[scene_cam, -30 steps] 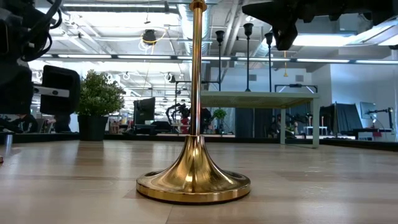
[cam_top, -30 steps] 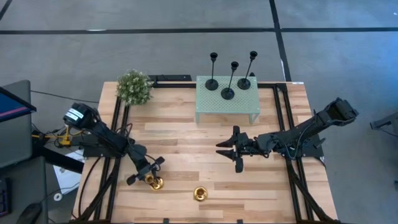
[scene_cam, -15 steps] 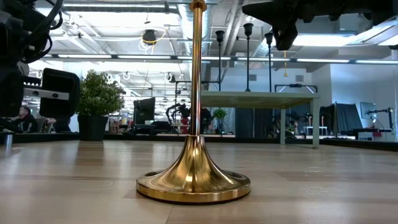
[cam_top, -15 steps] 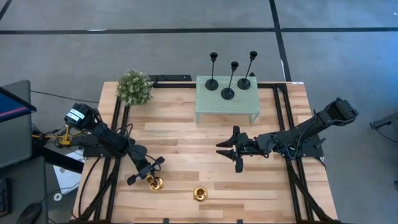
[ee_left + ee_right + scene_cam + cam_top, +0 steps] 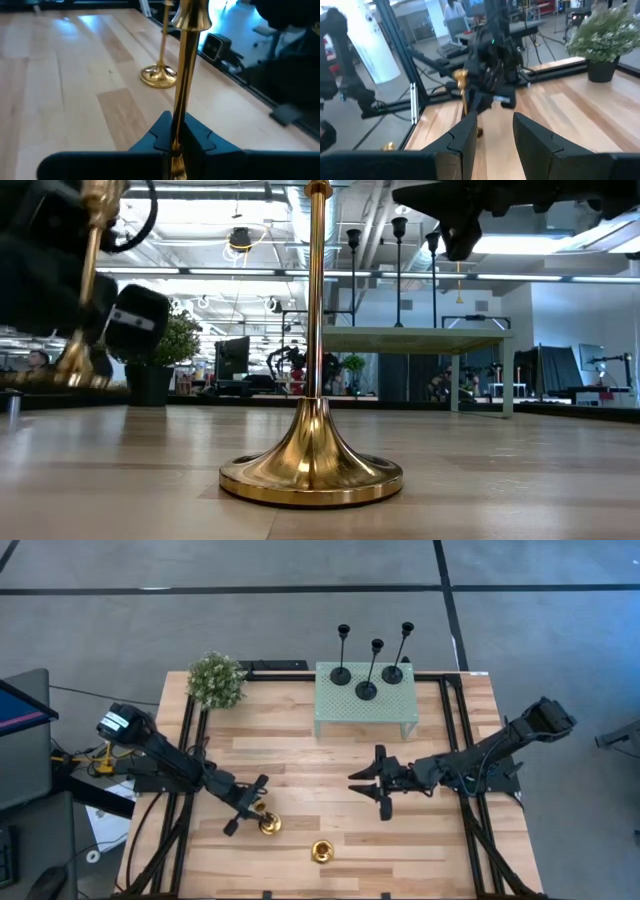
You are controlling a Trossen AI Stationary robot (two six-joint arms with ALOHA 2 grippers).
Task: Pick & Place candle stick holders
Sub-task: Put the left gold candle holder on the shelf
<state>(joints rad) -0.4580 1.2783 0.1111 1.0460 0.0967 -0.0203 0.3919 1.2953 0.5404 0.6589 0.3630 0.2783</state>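
Left end effector [image 5: 246, 806] pinched tight on gold holder [image 5: 268, 826], lifted off tabletop [image 5: 300, 765]. Other gold holder [image 5: 321, 851] stands near front edge. Right end effector [image 5: 372, 784] hangs part open, holding nothing.

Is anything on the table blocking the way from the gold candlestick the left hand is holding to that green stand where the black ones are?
Nothing visible does. The left hand grips one gold holder; bare wood lies between it and the green stand. The right hand hovers off to one side, near that route.
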